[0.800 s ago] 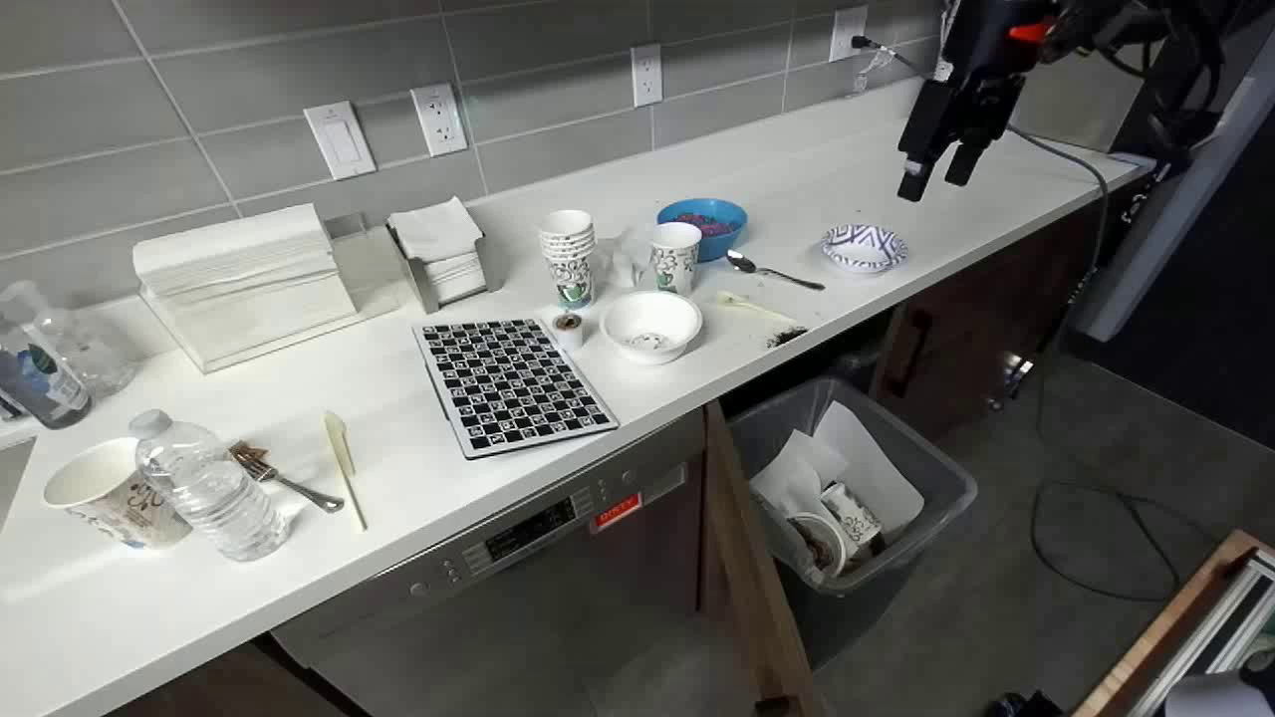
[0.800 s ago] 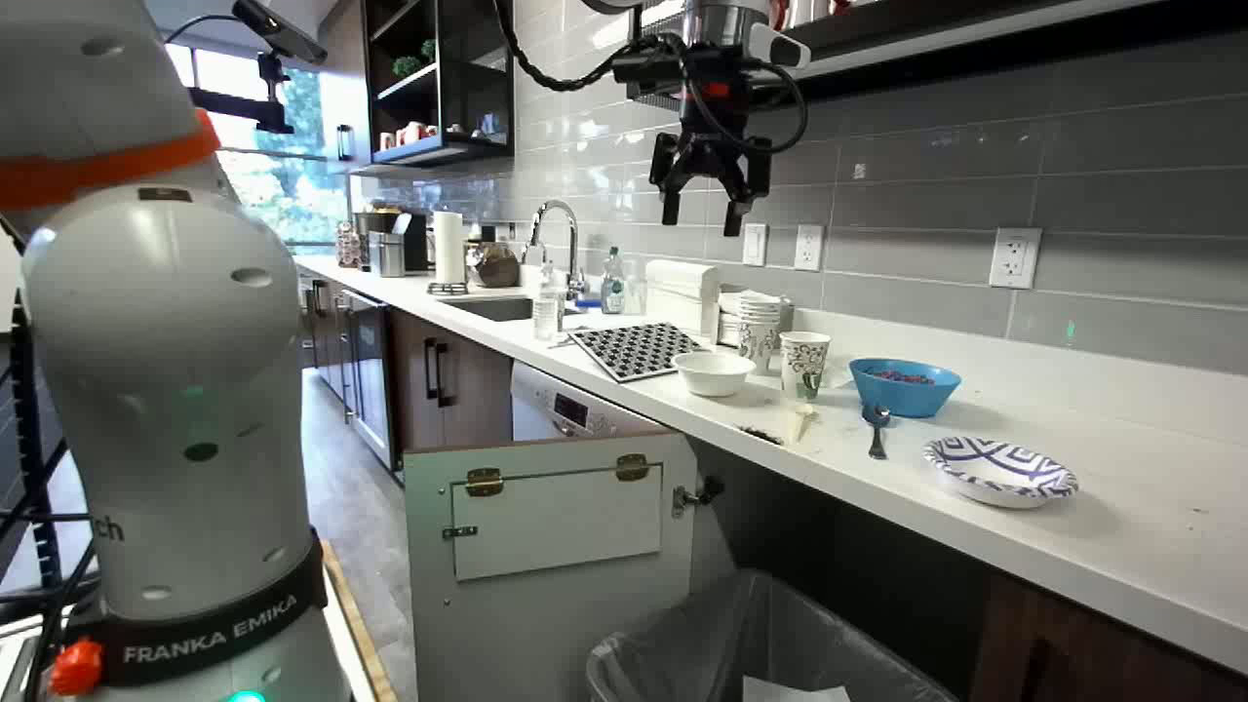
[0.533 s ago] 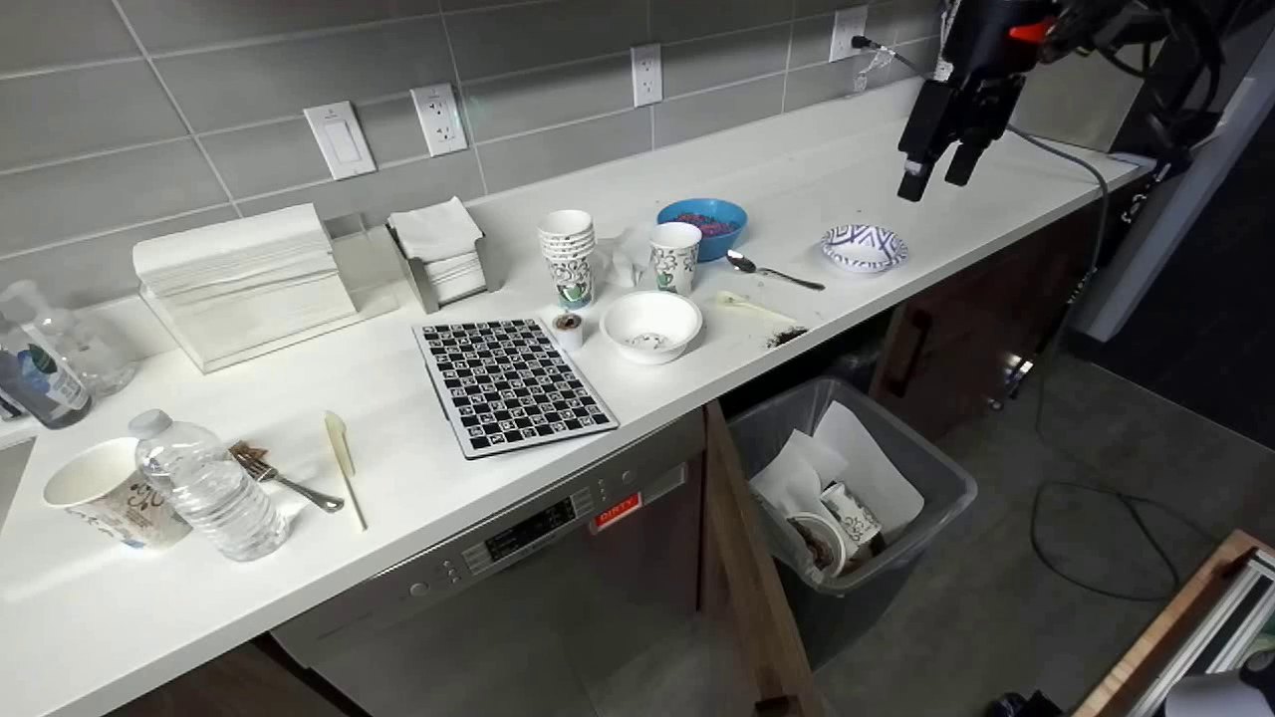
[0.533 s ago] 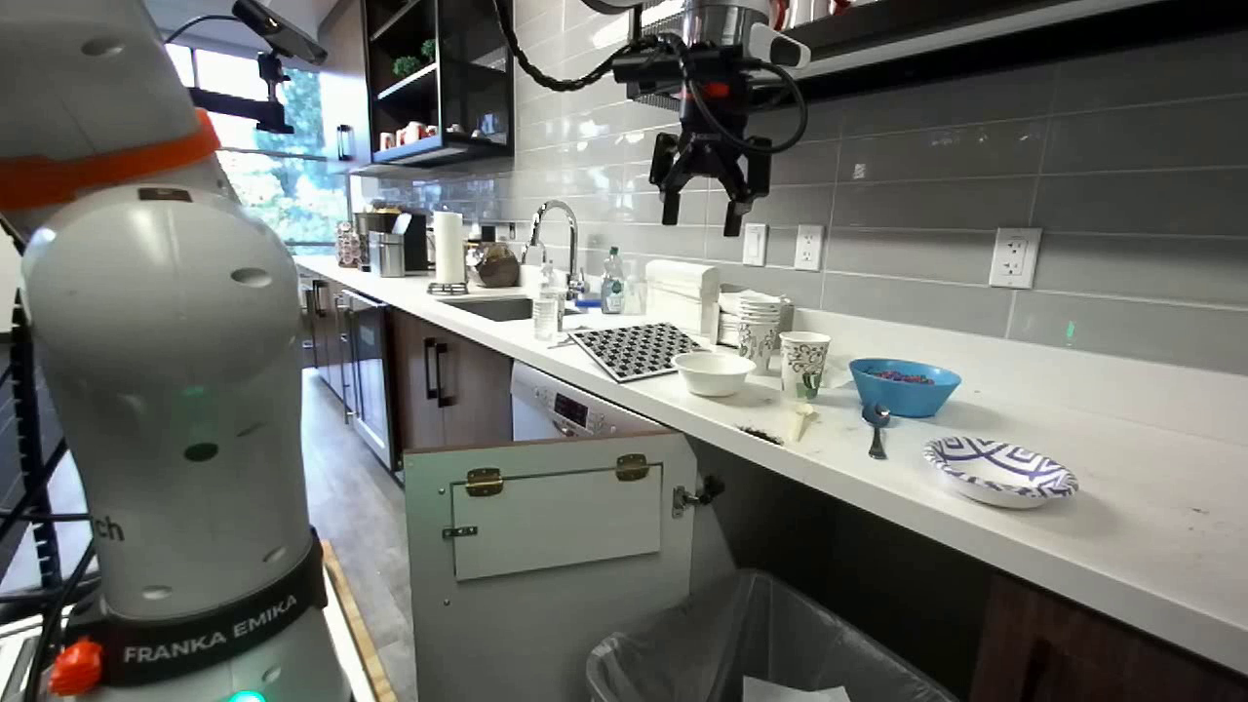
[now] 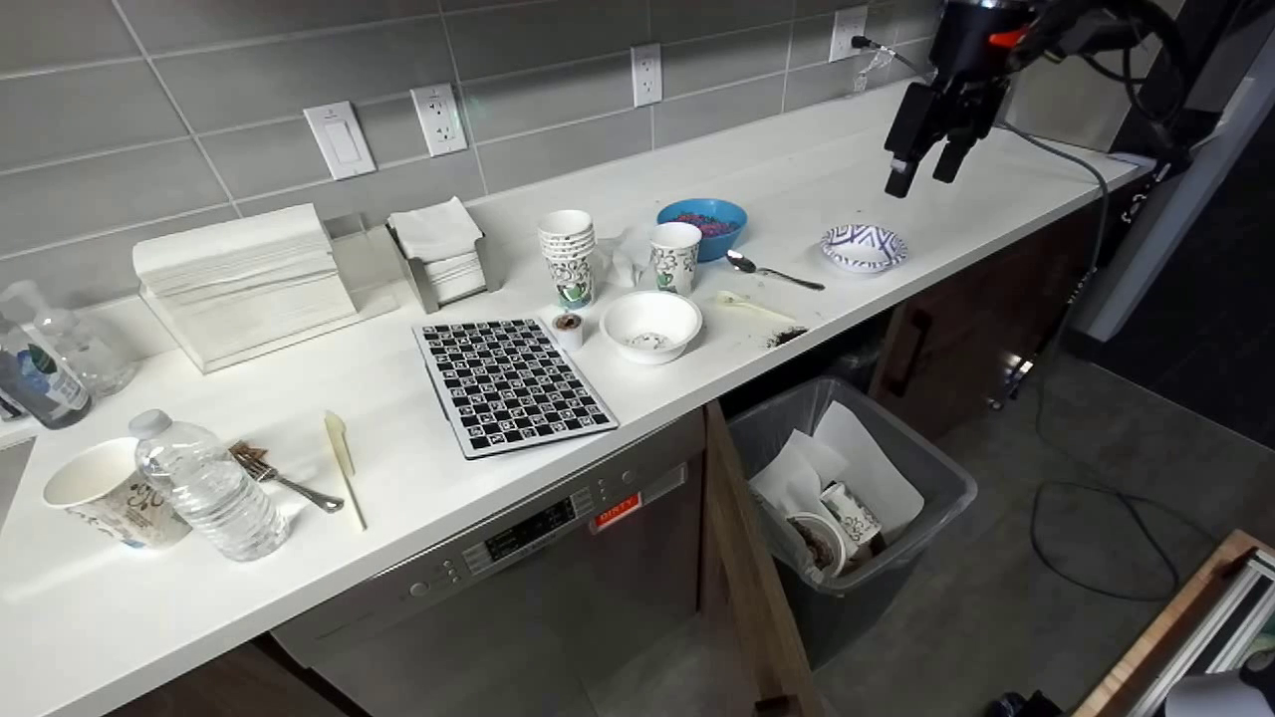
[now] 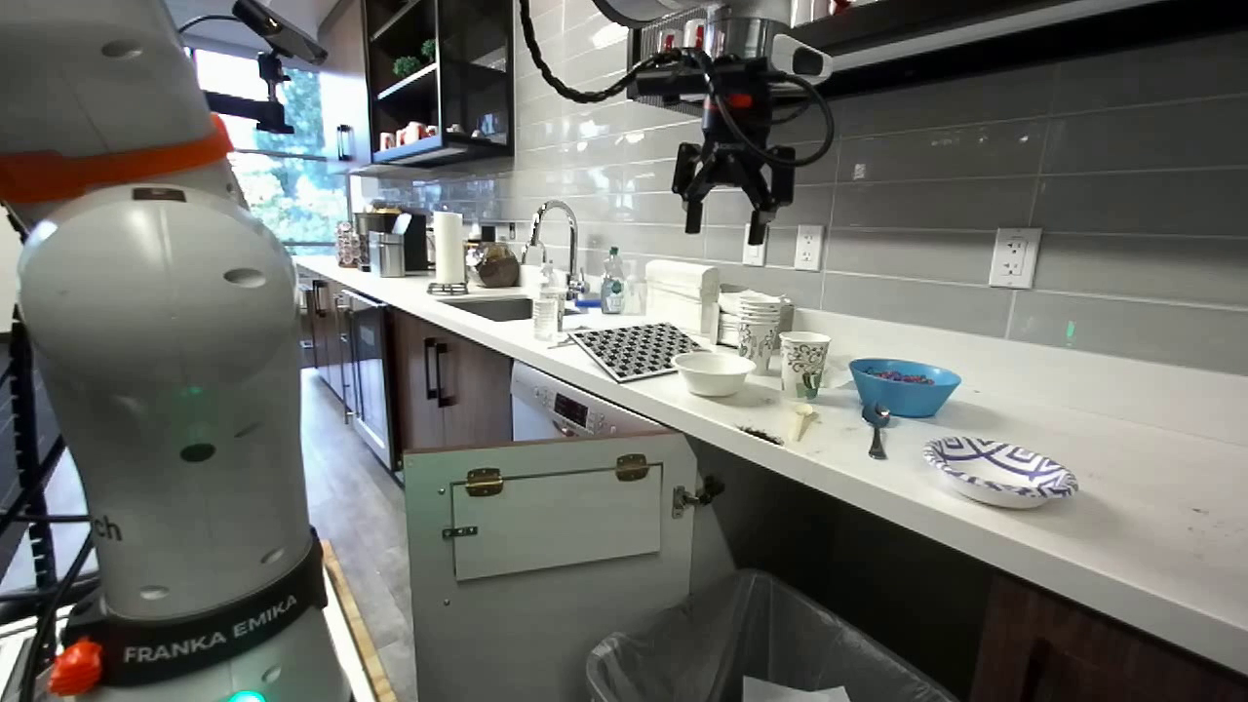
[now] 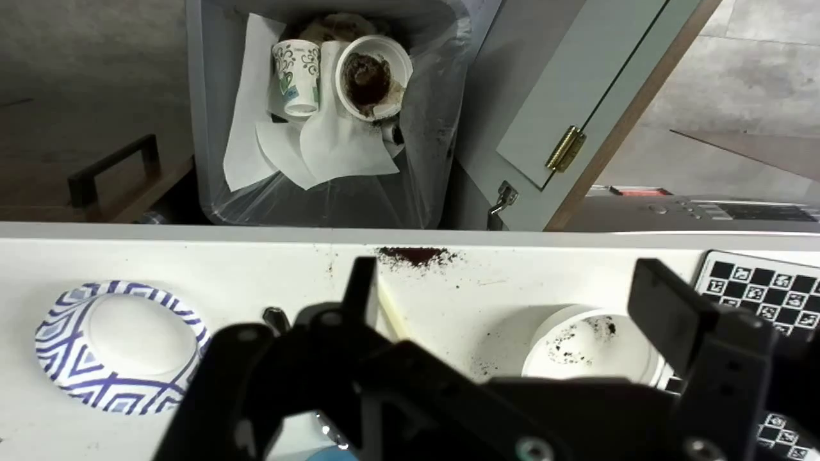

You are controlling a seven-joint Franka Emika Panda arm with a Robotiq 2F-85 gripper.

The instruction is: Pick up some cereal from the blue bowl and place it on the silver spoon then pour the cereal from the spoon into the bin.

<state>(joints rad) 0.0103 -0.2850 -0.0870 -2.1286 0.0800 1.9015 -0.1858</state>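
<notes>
The blue bowl (image 5: 724, 246) stands near the wall and holds reddish cereal (image 6: 902, 377); the wrist view shows only a sliver of the bowl (image 7: 332, 454). The silver spoon (image 5: 792, 279) lies on the counter in front of it, also in an exterior view (image 6: 877, 419). In the wrist view my gripper covers most of the spoon (image 7: 275, 318). The bin (image 5: 951, 488) stands below the counter edge, with papers and cups inside; it also shows in the wrist view (image 7: 198, 115). My gripper (image 5: 924, 175) is open and empty, high above the counter, also in an exterior view (image 6: 725, 230).
A patterned bowl (image 6: 1014, 494), a white bowl (image 5: 652, 353), a paper cup (image 5: 675, 264), a cup stack (image 5: 568, 264) and a checkered board (image 5: 518, 388) share the counter. A pale stick (image 5: 752, 305) and dark grounds (image 7: 416, 256) lie by the edge. A cabinet door (image 6: 556, 517) stands open.
My gripper has shifted a little, left in one exterior picture and right in the other, toward the blue bowl's side in both. It stays open. The things on the counter have not moved.
</notes>
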